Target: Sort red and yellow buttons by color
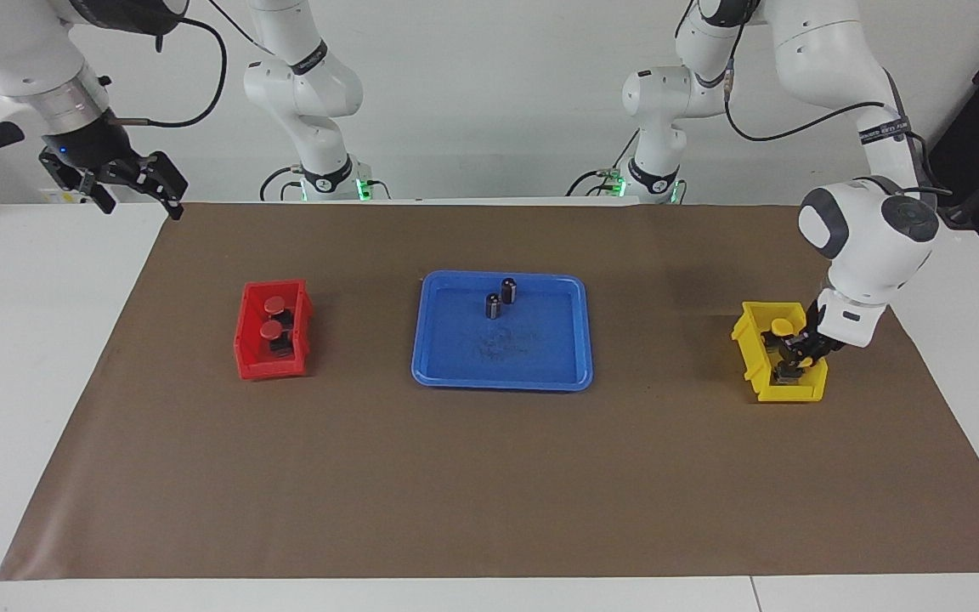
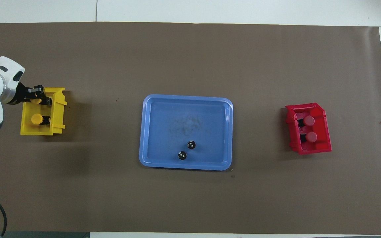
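Observation:
Two red buttons point(image 1: 274, 303) point(image 1: 271, 329) sit in the red bin point(image 1: 243, 344) toward the right arm's end; they also show in the overhead view point(image 2: 308, 120) point(image 2: 311, 136). The yellow bin point(image 1: 749, 344) point(image 2: 58, 114) stands toward the left arm's end. One yellow button point(image 1: 782, 326) point(image 2: 36, 119) rests in it. My left gripper point(image 1: 802, 353) point(image 2: 41, 96) is down inside this bin, around the second yellow button point(image 2: 37, 100). My right gripper point(image 1: 128, 187) is open and empty, waiting raised over the mat's corner at its own end.
A blue tray point(image 1: 502, 382) point(image 2: 185, 167) lies at the middle of the brown mat. Two dark capless cylinders point(image 1: 508, 291) point(image 1: 493, 306) stand in it near the edge nearest the robots. White table borders the mat.

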Tool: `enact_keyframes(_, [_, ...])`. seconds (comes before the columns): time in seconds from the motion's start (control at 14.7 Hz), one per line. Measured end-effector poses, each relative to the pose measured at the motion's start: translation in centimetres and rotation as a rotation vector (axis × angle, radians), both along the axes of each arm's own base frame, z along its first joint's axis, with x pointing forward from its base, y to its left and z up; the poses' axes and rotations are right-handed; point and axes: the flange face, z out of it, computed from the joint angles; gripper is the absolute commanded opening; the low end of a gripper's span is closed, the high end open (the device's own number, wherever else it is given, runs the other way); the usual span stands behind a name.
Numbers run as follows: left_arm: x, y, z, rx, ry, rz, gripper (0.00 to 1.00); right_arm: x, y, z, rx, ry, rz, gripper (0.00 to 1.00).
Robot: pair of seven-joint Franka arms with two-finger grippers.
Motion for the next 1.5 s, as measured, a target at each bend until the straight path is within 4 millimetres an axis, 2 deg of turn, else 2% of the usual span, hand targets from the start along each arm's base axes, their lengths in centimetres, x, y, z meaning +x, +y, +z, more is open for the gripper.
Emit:
enact_keyframes(0.2, [-0.1,0.0,-0.2,0.000,0.001,-0.003,0.04,0.0,-0.3,-0.1,0.001,0.005,-0.005,1.00])
enact_keyframes(0.27, [-0.1,0.0,-0.3,0.000,0.002,-0.004,0.18,0.0,-0.4,-0.2,0.001,0.007,-0.008,1.00])
enact_keyframes(0.34, [-0.2,-0.1,-0.3,0.000,0.004,-0.005,0.48,0.0,-0.5,-0.3,0.001,0.009,-0.009,1.00])
enact_keyframes(0.41, [-0.2,-0.1,-0.3,0.000,0.003,-0.006,0.70,0.0,-0.5,-0.4,0.002,0.012,-0.010,1.00])
enact_keyframes(0.61, [0.1,-0.3,0.1,0.000,-0.007,-0.012,1.00,0.0,-0.4,-0.5,0.003,0.016,-0.008,1.00])
enact_keyframes(0.82, [0.8,-0.8,2.4,-0.001,-0.013,-0.022,1.00,0.1,-0.3,-0.5,0.003,0.017,-0.007,1.00])
enact_keyframes(0.89, [1.0,-1.0,4.1,-0.002,0.019,-0.039,1.00,0.1,-0.3,-0.5,0.003,0.017,-0.007,1.00])
enact_keyframes(1.02, [1.3,-1.8,9.3,-0.004,0.086,-0.124,1.00,0.1,-0.3,-0.5,0.003,0.017,-0.006,1.00])
enact_keyframes(1.23, [0.7,-4.8,16.6,-0.005,0.101,-0.213,1.00,0.1,0.0,-0.5,0.004,0.016,0.001,1.00])
enact_keyframes(1.36, [-0.2,-6.6,19.8,-0.008,0.066,-0.244,1.00,0.1,0.0,-0.5,0.004,0.017,0.000,1.00])
enact_keyframes(1.5, [-1.2,-8.0,21.6,-0.017,0.049,-0.266,1.00,0.1,0.0,-0.5,0.004,0.017,0.000,1.00])
